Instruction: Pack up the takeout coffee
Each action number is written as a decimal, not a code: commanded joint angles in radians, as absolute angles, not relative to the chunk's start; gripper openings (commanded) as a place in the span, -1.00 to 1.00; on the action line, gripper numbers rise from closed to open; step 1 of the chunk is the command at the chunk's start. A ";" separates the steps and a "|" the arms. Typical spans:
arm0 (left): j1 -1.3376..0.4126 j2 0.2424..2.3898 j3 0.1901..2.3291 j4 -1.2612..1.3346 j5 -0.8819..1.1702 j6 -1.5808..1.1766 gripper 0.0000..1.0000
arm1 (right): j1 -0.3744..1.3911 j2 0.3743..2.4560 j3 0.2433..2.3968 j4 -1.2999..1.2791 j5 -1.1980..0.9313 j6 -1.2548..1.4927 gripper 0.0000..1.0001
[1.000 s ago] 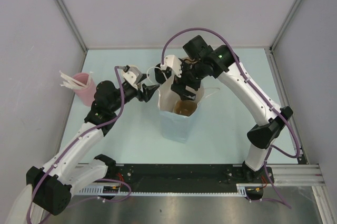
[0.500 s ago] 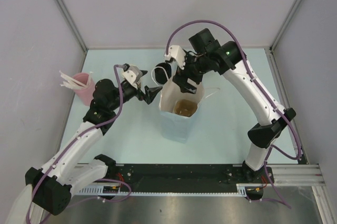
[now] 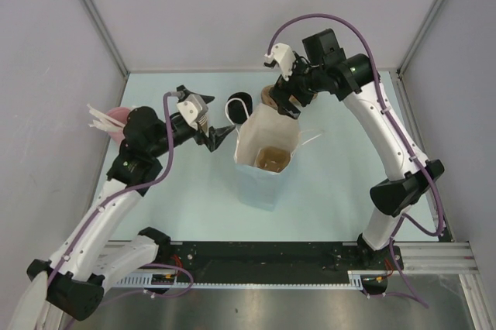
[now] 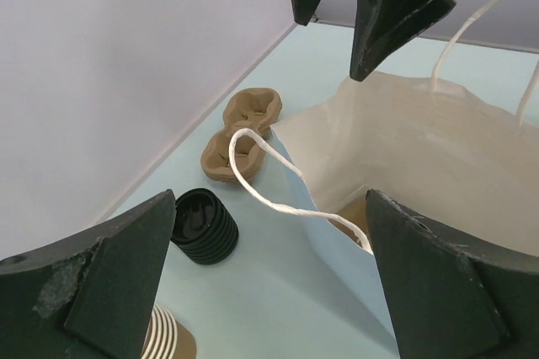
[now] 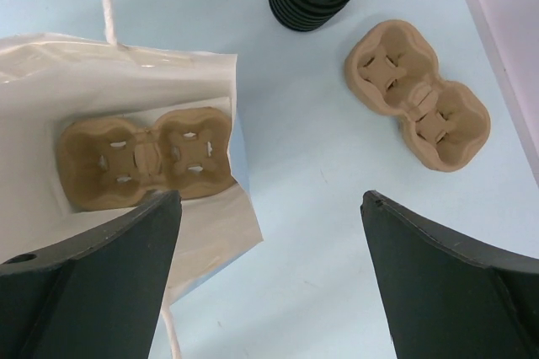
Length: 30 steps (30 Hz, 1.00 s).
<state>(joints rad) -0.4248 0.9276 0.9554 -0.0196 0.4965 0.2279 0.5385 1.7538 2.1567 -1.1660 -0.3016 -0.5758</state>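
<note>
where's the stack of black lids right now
In the top view the black lids sit beyond the paper bag's left corner, beside the loose cup carrier.

I get only the top of a tan ribbed cup point(image 4: 167, 344), cut off by the left wrist view's bottom edge. From above, my left arm point(image 3: 143, 135) covers much of the pink cup point(image 3: 116, 117), and the right gripper point(image 3: 290, 102) hides most of the loose carrier point(image 3: 267, 97).

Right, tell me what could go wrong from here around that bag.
The paper bag stands free, with the left gripper and right gripper both open and empty; a nudge could tip it. Its string handle droops over the rim on the left gripper's side, so a finger might snag it. The cup carrier lies deep in the bag, so whatever is lowered in could catch the crumpled wall.
</note>
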 commanded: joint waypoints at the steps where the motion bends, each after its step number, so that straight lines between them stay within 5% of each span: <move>1: -0.420 0.891 1.043 -0.179 0.525 0.351 1.00 | 0.538 1.733 2.148 -1.153 -0.293 -0.591 0.86; 21: -0.420 0.815 1.054 -0.351 0.482 0.449 1.00 | 0.543 1.884 2.197 -1.259 -0.296 -0.603 0.71; 24: -0.420 0.815 1.045 -0.348 0.485 0.448 0.99 | 0.552 1.902 2.204 -1.239 -0.281 -0.577 0.44; 28: -0.420 0.815 1.039 -0.347 0.485 0.448 1.00 | 0.558 1.914 2.233 -1.223 -0.235 -0.526 -0.32; 30: -0.420 0.811 1.031 -0.344 0.485 0.449 1.00 | 0.558 1.902 2.237 -1.220 -0.193 -0.500 -0.46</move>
